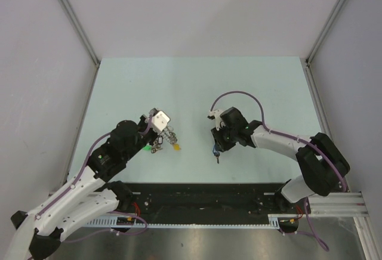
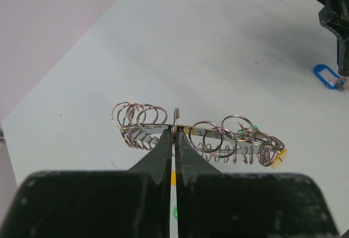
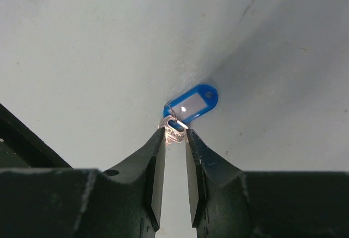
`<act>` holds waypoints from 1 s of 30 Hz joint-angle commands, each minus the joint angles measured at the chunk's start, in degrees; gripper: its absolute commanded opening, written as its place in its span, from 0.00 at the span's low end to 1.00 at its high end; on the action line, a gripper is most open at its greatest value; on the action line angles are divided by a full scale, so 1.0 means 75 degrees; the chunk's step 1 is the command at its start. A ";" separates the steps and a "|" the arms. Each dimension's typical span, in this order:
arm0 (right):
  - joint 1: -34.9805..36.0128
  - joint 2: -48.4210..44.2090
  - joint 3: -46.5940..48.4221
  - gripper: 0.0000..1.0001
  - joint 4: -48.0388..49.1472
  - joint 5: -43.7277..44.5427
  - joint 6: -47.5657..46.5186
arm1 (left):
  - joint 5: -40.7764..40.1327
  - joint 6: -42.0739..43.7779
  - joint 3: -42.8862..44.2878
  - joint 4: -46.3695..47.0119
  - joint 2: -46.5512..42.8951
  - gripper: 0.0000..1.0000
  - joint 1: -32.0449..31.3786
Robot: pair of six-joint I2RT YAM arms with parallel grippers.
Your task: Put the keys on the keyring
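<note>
My left gripper (image 1: pixel 162 133) (image 2: pixel 175 133) is shut on the keyring (image 2: pixel 207 137), a silvery metal band seen edge-on and fringed with many small split rings. The ring is held up off the table, left of centre (image 1: pixel 166 141). A yellow tag (image 2: pixel 278 159) (image 1: pixel 176 147) and a green tag (image 2: pixel 252 129) hang among its rings. My right gripper (image 1: pixel 218 145) (image 3: pixel 175 134) is part open at the head of a small silvery key (image 3: pixel 174 131), just above or on the table. The key's blue oval tag (image 3: pixel 192 102) (image 2: pixel 327 76) sticks out past the fingertips.
The pale green table (image 1: pixel 197 87) is walled by white panels on three sides. A black rail (image 1: pixel 209 197) runs along the near edge between the arm bases. The right arm's wrist (image 2: pixel 334 14) shows at the far right of the left wrist view.
</note>
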 commanded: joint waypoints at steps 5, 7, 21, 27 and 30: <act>-0.0122 0.0588 0.0392 0.26 0.0077 -0.0513 -0.0420 | 0.0162 -0.0066 0.0027 0.0545 0.0043 0.00 0.0063; -0.0134 0.0670 0.0474 0.26 0.0077 -0.0619 -0.0431 | 0.0174 -0.0066 0.0027 0.0534 0.0043 0.00 0.0063; -0.0146 0.1139 0.0650 0.22 0.0112 -0.0877 -0.0549 | 0.0256 -0.0066 0.0039 0.0510 0.0090 0.00 0.0086; -0.0158 0.1187 0.0697 0.21 0.0112 -0.0877 -0.0560 | 0.0291 -0.0054 0.0050 0.0498 0.0090 0.00 0.0098; -0.0157 0.1210 0.0697 0.18 0.0077 -0.0877 -0.0584 | 0.0291 -0.0054 0.0050 0.0498 0.0114 0.00 0.0098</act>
